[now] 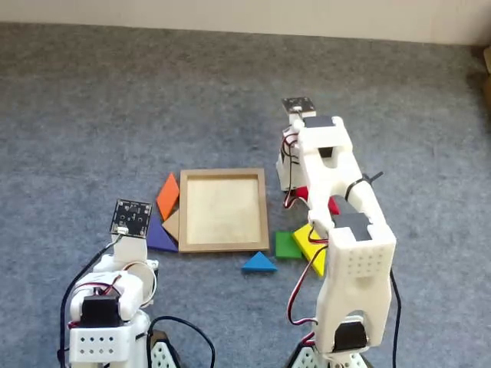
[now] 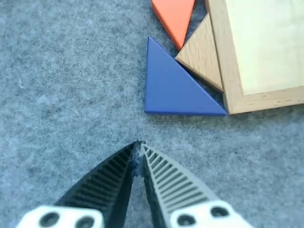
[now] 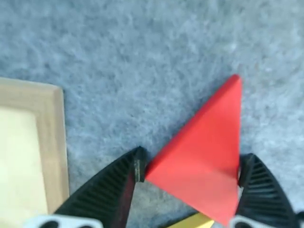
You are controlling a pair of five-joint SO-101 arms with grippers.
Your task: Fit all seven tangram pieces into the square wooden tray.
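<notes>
The square wooden tray [image 1: 222, 209] lies in the middle of the carpet with nothing in it. Left of it lie an orange parallelogram [image 1: 167, 195], a wood-coloured triangle [image 1: 172, 225] and a dark blue triangle [image 2: 175, 88]. My left gripper [image 2: 138, 147] is shut just short of the dark blue one. My right gripper [image 3: 190, 166] holds the red triangle [image 3: 204, 156] between its fingers, right of the tray's edge [image 3: 50, 142]. My right arm [image 1: 330, 176] covers most of that piece from above. A yellow piece [image 1: 311, 245], a green square [image 1: 286, 244] and a small blue triangle [image 1: 258, 262] lie by the tray's near right corner.
Grey carpet stretches open beyond the tray and to its far left. The right arm's cables [image 1: 295, 291] hang near the yellow piece. A sliver of the yellow piece [image 3: 194, 221] lies right in front of the red triangle.
</notes>
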